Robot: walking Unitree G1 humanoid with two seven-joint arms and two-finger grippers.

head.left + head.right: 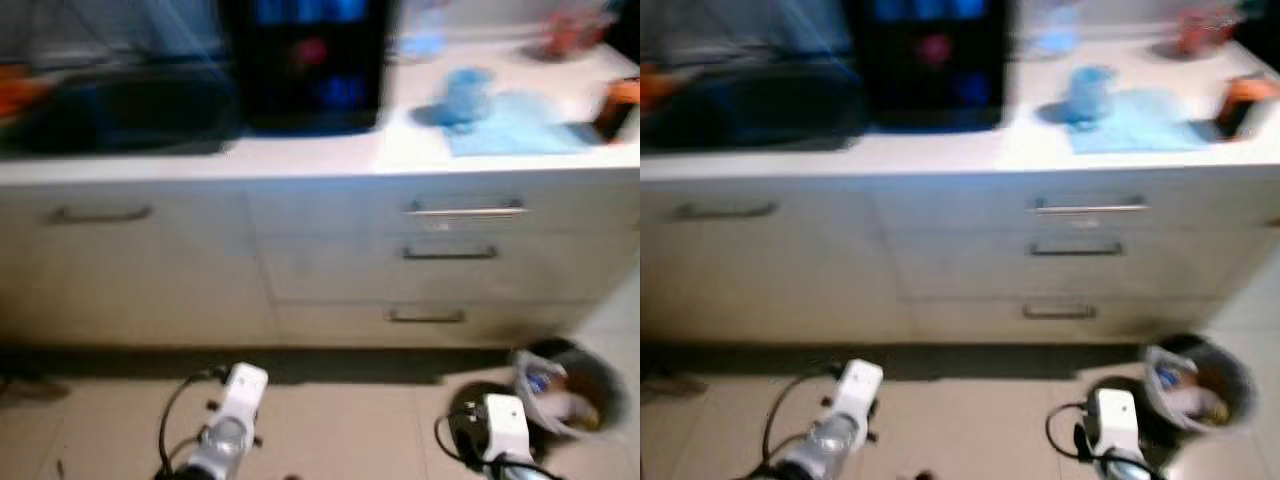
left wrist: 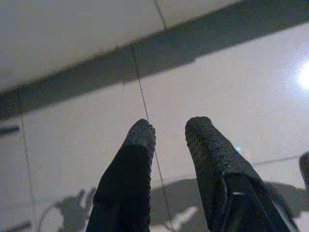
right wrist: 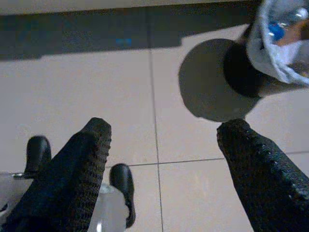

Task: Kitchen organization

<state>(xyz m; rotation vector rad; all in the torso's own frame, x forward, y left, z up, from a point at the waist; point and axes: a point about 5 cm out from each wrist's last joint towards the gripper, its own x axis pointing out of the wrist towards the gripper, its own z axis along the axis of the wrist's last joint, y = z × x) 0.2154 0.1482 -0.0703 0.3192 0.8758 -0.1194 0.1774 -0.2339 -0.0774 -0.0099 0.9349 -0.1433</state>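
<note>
Facing the counter [image 1: 300,160], both arms hanging low over tile.

I'm seeing the left gripper [image 2: 169,133] with fingers slightly parted, empty; the right gripper [image 3: 161,133] spread wide, empty. Open floor [image 1: 340,420] is lying between me and the drawers [image 1: 450,255]. A lined bin [image 1: 560,385] is sitting near my right; a blue cloth [image 1: 515,125] is lying near the counter edge.

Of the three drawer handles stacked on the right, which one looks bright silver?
The top handle, just under the counter edge. It shines pale silver, while the middle handle and bottom handle look dark.
</note>
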